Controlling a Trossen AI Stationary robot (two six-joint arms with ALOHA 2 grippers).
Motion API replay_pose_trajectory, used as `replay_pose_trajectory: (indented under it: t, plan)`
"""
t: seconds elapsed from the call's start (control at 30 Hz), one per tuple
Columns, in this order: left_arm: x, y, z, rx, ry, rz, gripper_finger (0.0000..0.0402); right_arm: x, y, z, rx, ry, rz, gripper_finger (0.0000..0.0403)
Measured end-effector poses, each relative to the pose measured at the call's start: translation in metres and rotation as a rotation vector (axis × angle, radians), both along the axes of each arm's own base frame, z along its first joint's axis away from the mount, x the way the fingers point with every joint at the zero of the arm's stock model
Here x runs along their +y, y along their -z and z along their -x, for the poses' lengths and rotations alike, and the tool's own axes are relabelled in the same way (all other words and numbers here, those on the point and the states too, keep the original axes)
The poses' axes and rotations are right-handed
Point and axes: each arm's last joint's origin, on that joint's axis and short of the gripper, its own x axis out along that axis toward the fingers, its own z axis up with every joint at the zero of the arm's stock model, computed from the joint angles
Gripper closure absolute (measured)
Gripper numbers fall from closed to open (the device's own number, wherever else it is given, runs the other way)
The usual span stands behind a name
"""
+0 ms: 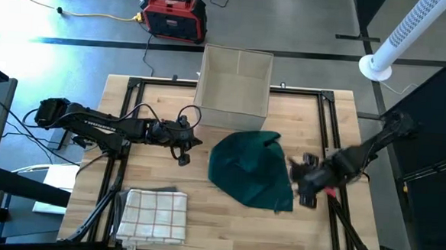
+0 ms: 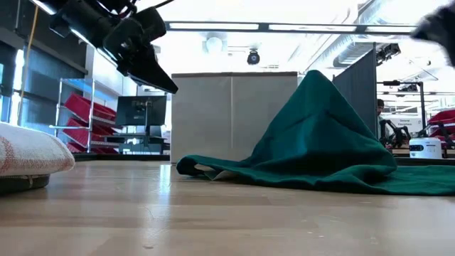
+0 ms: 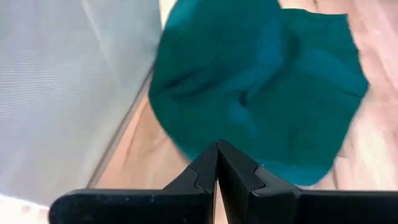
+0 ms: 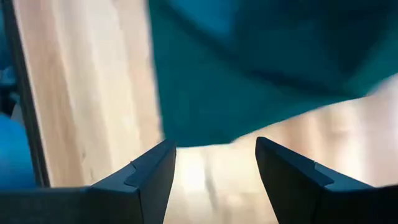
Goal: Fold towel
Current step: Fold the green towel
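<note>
**Operator:** I've got the green towel (image 1: 250,169) lying crumpled on the worktop (image 1: 225,228), just in front of the grey box (image 1: 235,81). From table height it stands up in a peak, so it's bunched, nowhere near flat.

**Second:** How do you expect it to handle?

**Operator:** Soft and light, I'd say. It holds that tent shape only loosely and should collapse or drag the moment I pull. No stiffness to count on, so a pinch on one layer may lift several folds together.

**Second:** Where would you take hold?

**Operator:** At an edge, ideally a corner. My right gripper (image 1: 306,182) sits just beside the towel, on the side away from the left arm, fingers partly open and empty; its wrist camera shows the towel's hem right ahead of them. That hem is my pick, low against the wood.

**Second:** And the left?

**Operator:** The left gripper (image 1: 184,142) hangs above the wood on the towel's other side, apart from it, fingers pressed together with nothing between them. I'd want it open before it helps spread the cloth.

**Second:** Anything else around?

**Operator:** A folded checked towel (image 1: 152,215) lies well apart from the green one, toward the near edge.
</note>
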Motion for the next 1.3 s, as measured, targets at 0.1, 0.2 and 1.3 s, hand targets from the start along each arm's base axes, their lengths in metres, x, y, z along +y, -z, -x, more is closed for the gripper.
replay_pose_trajectory:
  t: [0.1, 0.2, 1.3]
  plan:
    - [-0.001, 0.000, 0.000, -0.006, -0.027, 0.015, 0.0402, 0.012, 0.019, 0.003, 0.004, -0.021, 0.009, 0.0196]
    - [-0.001, 0.000, 0.000, -0.012, -0.055, 0.030, 0.0402, 0.021, 0.036, 0.008, 0.007, -0.036, 0.031, 0.0197]
    - [0.000, 0.000, 0.000, -0.019, -0.109, 0.025, 0.0402, 0.050, 0.095, -0.029, 0.105, -0.227, 0.202, 0.0389]
